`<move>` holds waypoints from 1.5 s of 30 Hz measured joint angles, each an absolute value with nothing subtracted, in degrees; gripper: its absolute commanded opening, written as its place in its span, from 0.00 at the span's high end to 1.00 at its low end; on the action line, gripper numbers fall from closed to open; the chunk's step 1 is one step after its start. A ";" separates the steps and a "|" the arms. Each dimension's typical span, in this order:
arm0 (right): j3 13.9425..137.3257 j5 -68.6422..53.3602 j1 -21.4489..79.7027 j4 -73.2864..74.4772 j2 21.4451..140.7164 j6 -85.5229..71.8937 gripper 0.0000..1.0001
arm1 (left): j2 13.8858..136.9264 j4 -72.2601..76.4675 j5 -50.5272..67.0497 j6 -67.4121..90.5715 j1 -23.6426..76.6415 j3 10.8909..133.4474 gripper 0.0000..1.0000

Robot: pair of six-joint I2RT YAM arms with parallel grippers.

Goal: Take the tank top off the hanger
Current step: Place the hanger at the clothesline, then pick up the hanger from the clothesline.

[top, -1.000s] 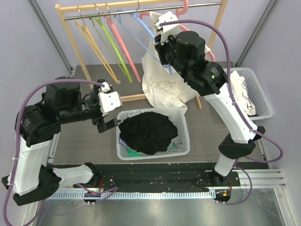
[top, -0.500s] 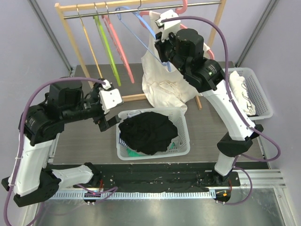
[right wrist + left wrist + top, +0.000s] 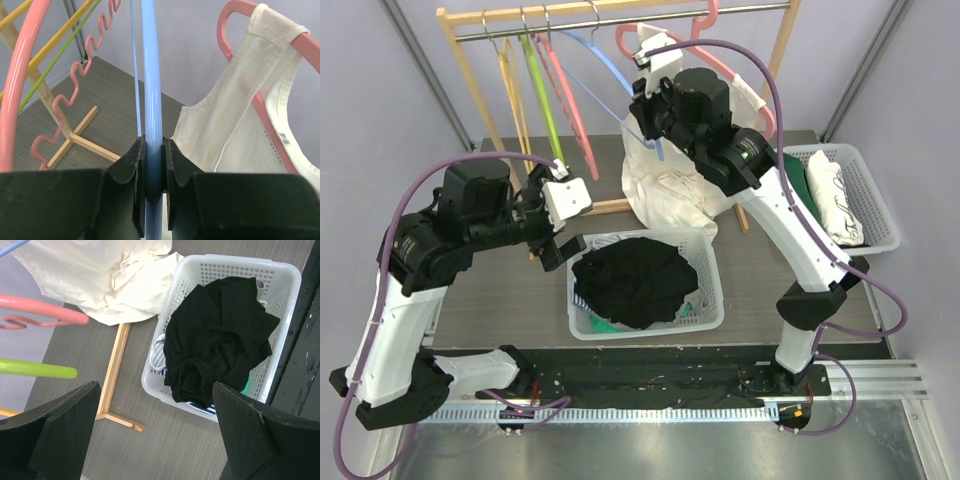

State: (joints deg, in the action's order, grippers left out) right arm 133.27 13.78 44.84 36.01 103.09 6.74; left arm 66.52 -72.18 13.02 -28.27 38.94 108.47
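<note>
At the table's (image 3: 500, 300) far edge, the tank top (image 3: 670, 190) is still on its hanger, so the task looks barely begun.
The rack (image 3: 620, 12) spans that edge. The white top hangs at its right end from the pink hanger (image 3: 235, 15), with its hem heaped on the table just behind the basket (image 3: 710, 255). The right gripper (image 3: 154, 150) is pinched on the neighbouring blue hanger (image 3: 151, 75), not the one carrying the top. The left gripper (image 3: 548, 258) is spread wide and holds nothing, left of the basket. Bare table lies near the left edge, but the rail is crowded.
</note>
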 measured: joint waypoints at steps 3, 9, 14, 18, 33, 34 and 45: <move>133.32 13.69 45.71 35.48 103.46 6.74 0.70 | 66.57 -71.83 13.02 -27.88 38.70 108.47 0.00; 133.73 13.21 47.00 36.18 104.49 7.20 0.20 | 67.24 -70.74 12.47 -26.92 38.54 108.53 0.00; 126.63 13.54 46.04 36.56 98.30 7.70 0.12 | 67.83 -69.97 11.53 -26.79 38.52 108.55 0.00; 122.89 13.06 40.66 36.36 89.23 7.66 0.08 | 68.25 -69.93 11.42 -26.79 38.52 108.86 0.00; 122.48 8.93 21.52 29.87 83.46 7.81 0.03 | 68.36 -70.11 10.92 -27.07 38.44 109.93 0.00; 122.48 8.05 20.91 29.85 85.76 7.81 0.02 | 68.29 -70.11 10.92 -27.18 38.44 109.93 0.00; 122.50 -8.01 13.45 30.83 95.15 5.82 0.06 | 67.83 -70.13 10.50 -27.46 38.41 109.93 0.00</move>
State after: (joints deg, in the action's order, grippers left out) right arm 122.50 -8.01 13.45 30.83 95.15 5.82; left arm 67.83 -70.13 10.50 -27.46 38.41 109.93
